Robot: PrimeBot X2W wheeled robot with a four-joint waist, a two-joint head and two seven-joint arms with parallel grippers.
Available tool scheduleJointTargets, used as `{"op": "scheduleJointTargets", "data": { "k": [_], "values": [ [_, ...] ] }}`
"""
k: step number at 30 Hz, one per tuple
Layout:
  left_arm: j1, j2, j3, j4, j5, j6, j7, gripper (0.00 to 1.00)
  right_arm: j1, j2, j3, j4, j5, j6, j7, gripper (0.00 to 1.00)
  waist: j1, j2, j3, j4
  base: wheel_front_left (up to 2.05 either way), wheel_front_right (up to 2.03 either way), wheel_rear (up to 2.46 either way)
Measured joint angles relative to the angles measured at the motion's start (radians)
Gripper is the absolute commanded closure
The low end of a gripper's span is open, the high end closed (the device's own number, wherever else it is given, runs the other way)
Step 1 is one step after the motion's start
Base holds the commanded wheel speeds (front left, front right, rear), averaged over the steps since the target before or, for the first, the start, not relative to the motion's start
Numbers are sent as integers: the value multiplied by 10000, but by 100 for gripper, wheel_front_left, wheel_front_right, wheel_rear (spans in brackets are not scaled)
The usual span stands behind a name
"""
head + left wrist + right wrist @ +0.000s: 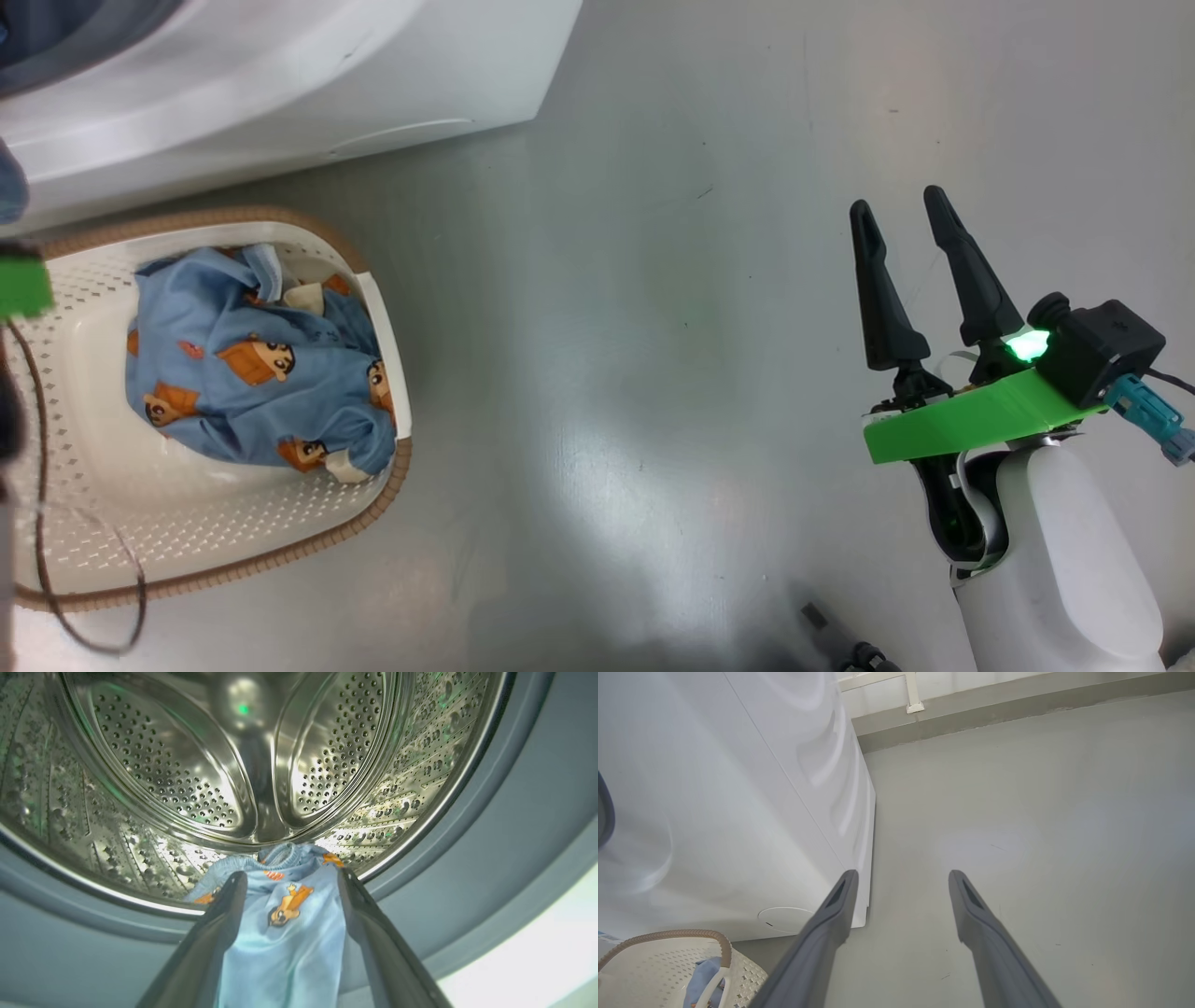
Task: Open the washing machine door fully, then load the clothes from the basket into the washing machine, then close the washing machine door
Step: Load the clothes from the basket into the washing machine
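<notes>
My left gripper (290, 873) is at the mouth of the washing machine (280, 84), pointing into the steel drum (196, 779). Its fingers stand wide apart and open. One of the clothes, a light blue garment (285, 933), lies between them, over the grey gasket (490, 849) and into the drum. More of the clothes (252, 373) sit bunched in the cream basket (233, 551) on the floor before the machine. My right gripper (897, 203) is open and empty above bare floor, well right of the basket. The washing machine door is out of view.
Grey floor (653, 327) spreads right of the machine and basket. A thin dark cable (42, 467) hangs over the basket's left side. The right wrist view has the machine's white side (714, 812), its round service cap (784, 919), the basket rim (668, 935) and a far wall base (994, 714).
</notes>
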Motion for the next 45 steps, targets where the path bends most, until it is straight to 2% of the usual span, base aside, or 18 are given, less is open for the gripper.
{"op": "scheduleJointTargets", "data": {
  "k": [10,18,28,45],
  "values": [
    [1831,-761,861,-943,378,81,0,0,-1,-4,13,33,-15,0,0,0,0,0,-19,63,0,0,0],
    [2983,-1197,1553,-1292,930,-125,2,0,0,-4,46,61,-48,0,0,0,0,0,-81,55,0,0,0],
    [4116,-1785,1992,-1258,1333,-476,2,0,4,-6,69,121,-92,0,0,0,0,0,-95,-2,0,0,0],
    [4853,-2667,2247,-575,1973,-913,2,0,9,-8,163,182,-96,0,0,0,0,0,-177,71,0,0,0]
  ]
}}
